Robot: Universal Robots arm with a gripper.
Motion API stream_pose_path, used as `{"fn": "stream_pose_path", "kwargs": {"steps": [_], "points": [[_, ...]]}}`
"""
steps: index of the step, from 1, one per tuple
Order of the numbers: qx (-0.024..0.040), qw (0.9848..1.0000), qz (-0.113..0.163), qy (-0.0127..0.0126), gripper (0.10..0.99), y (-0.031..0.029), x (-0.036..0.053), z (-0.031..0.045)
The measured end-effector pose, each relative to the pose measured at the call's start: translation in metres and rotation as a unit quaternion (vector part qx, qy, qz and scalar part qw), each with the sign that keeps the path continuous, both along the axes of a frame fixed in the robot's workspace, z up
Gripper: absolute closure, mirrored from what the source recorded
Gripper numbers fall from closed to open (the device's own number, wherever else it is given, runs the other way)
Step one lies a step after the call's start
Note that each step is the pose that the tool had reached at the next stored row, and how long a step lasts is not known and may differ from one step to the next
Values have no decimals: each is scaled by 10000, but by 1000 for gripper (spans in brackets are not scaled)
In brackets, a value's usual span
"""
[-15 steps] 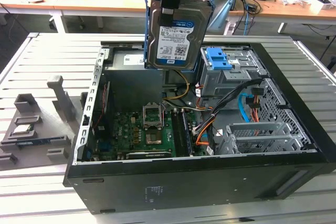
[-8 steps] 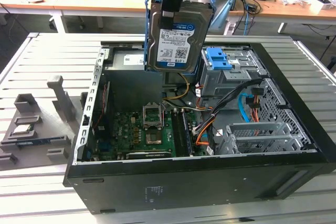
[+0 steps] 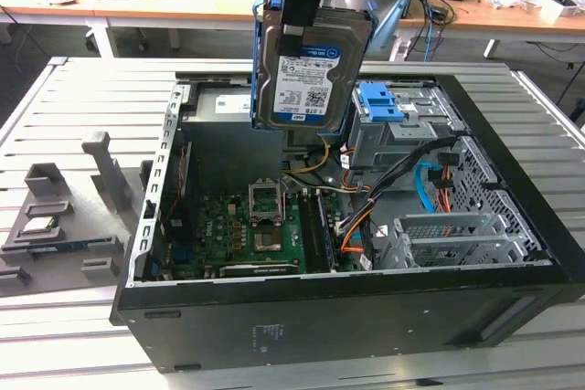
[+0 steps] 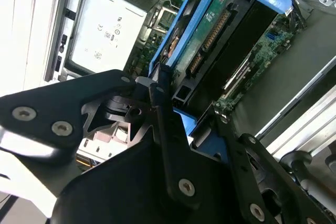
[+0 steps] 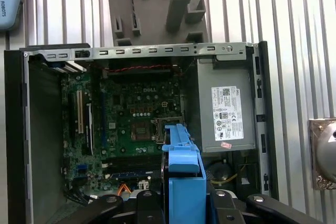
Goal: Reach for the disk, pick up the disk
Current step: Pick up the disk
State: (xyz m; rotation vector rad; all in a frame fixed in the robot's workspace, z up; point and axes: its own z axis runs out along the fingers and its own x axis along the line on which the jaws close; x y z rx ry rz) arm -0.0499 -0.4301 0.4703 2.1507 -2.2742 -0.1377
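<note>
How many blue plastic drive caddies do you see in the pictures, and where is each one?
1. It is clamped around the disk, held by the gripper above the open computer case. The other blue part, a release latch, sits on the drive cage inside the case. Others may be hidden.

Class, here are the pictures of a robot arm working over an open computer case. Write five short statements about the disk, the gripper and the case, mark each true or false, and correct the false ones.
1. The gripper holds the disk in the air above the open case. True.
2. The disk lies flat on the motherboard. False: it hangs upright, clear of the board.
3. The disk has blue rails along its sides. True.
4. The case's side panel is closed. False: it is open and the motherboard shows.
5. A grey fixture sits on the slatted table, at the exterior view's left of the case. True.
</note>
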Motion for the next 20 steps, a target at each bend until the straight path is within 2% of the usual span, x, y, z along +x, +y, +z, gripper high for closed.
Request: {"fn": "stream_pose_path", "kwargs": {"steps": [20], "points": [[0,10000,0,0,722,-167,0,-23]]}}
